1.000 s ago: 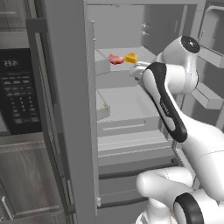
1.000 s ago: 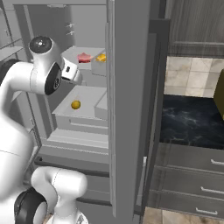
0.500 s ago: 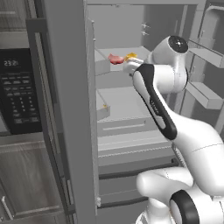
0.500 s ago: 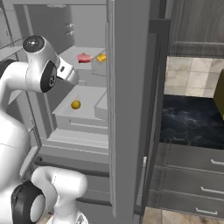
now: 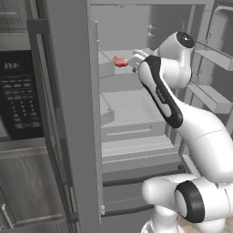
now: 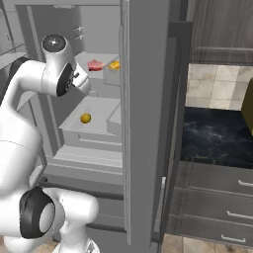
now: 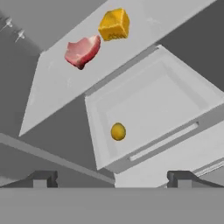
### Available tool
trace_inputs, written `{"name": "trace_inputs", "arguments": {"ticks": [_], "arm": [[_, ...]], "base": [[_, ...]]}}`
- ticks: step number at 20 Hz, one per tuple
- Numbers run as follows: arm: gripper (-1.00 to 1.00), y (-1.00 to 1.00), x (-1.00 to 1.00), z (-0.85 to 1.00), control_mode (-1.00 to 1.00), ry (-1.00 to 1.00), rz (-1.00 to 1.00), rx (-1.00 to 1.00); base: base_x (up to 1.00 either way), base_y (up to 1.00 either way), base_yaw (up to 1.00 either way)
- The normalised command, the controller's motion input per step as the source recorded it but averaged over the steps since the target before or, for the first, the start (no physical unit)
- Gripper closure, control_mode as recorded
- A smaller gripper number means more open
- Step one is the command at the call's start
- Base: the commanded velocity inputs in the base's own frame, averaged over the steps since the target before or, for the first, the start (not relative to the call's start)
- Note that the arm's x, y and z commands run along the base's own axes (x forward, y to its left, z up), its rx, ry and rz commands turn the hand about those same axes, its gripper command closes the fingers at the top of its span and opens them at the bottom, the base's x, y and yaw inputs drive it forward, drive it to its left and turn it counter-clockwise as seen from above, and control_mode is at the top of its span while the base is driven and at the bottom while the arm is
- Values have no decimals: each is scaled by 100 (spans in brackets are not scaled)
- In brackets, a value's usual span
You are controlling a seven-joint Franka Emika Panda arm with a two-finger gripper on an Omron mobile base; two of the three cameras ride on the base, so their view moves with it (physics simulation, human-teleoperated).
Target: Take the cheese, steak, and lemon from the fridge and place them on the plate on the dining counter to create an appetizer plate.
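The fridge [image 5: 73,113] stands open, and the white arm reaches up into it at the level of the upper shelf [image 7: 57,83]. In the hand view the gripper [image 7: 111,178] has its two dark finger tips set far apart — the jaws are wide open and nothing sits between them.

The steak [image 7: 82,51] lies on the upper shelf, a pinkish-red slab, with the cheese [image 7: 114,24] just beside it on the same shelf, close but with a narrow gap showing between them. Both also show from the right base view, the steak [image 6: 95,64] next to the cheese [image 6: 114,64], behind the arm's wrist. In the left base view the steak [image 5: 120,61] peeks out just beside the arm's upper link.

The lemon [image 7: 118,131] rests alone in the pale grey drawer [image 7: 153,100] one level below — well apart from the other two. The right base view shows the lemon [image 6: 85,118] there too.

Beyond the fridge door, the dining counter [image 6: 212,138] shows as a dark marbled surface.
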Motion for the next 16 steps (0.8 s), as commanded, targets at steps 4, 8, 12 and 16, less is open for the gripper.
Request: {"name": "trace_inputs", "arguments": {"ticks": [4, 8, 12, 16], "arm": [[-100, 0, 40, 1, -100, 10, -9, 1], [-100, 1, 37, 0, -100, 12, -7, 0], [-100, 0, 39, 0, -100, 8, -5, 0], [-100, 0, 36, 0, -100, 4, -4, 0]], "base": [[0, 0, 0], [0, 0, 0], [0, 0, 0], [0, 0, 0]]}}
